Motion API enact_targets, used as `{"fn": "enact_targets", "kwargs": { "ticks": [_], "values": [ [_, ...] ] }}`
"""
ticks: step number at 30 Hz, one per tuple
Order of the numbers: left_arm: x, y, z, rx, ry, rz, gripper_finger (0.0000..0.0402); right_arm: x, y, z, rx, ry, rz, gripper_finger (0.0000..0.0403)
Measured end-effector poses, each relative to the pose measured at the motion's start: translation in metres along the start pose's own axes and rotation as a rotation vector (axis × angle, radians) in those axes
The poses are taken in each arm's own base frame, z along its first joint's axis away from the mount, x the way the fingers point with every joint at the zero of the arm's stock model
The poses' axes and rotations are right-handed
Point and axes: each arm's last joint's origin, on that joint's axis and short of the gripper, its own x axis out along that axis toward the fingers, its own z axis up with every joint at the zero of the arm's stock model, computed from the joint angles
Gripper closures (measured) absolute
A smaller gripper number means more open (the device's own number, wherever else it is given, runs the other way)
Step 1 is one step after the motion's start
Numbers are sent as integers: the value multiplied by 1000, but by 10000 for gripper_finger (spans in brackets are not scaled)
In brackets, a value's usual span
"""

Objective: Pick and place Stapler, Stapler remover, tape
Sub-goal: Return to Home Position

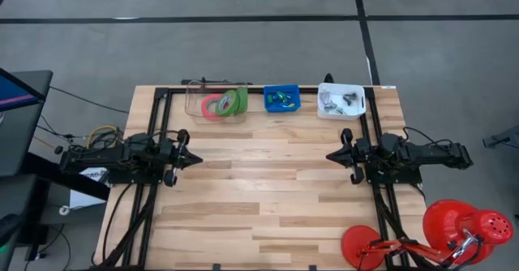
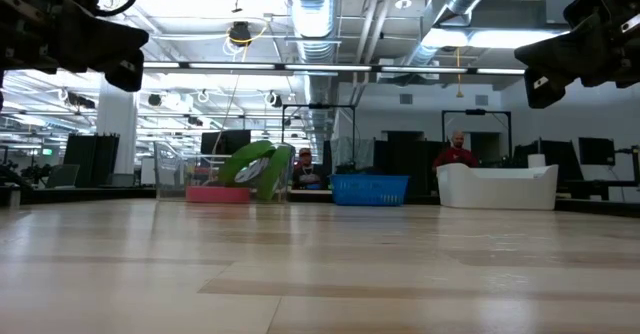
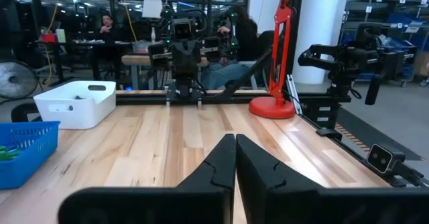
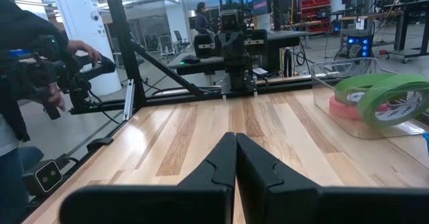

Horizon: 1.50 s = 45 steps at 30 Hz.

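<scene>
Three tape rolls (image 1: 231, 101), together in clear bin (image 1: 195, 97)

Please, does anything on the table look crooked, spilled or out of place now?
Only one small thing: in the clear bin, the green tape stands tilted over the pink roll instead of lying flat. Nothing looks spilled or damaged.

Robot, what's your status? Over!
Left gripper shut, table's left; right gripper shut, table's right. Pink and green tape rolls in clear plastic bin. Nothing in the way.

Robotics lab, ceiling ducts (image 2: 315, 19), concrete floor (image 1: 243, 52)
</scene>
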Motion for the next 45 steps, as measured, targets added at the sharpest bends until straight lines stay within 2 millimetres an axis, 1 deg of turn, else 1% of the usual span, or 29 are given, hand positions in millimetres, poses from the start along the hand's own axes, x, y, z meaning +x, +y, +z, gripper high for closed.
{"fn": "enact_targets", "kwargs": {
  "ticks": [37,42,45],
  "values": [
    [0,0,2,2,-17,-1,398,0,0,0,-1,0,0,403],
    [0,0,2,2,-17,-1,398,0,0,0,-23,0,0,403],
    [0,0,2,2,-17,-1,398,0,0,0,-103,0,0,403]
  ]
}}
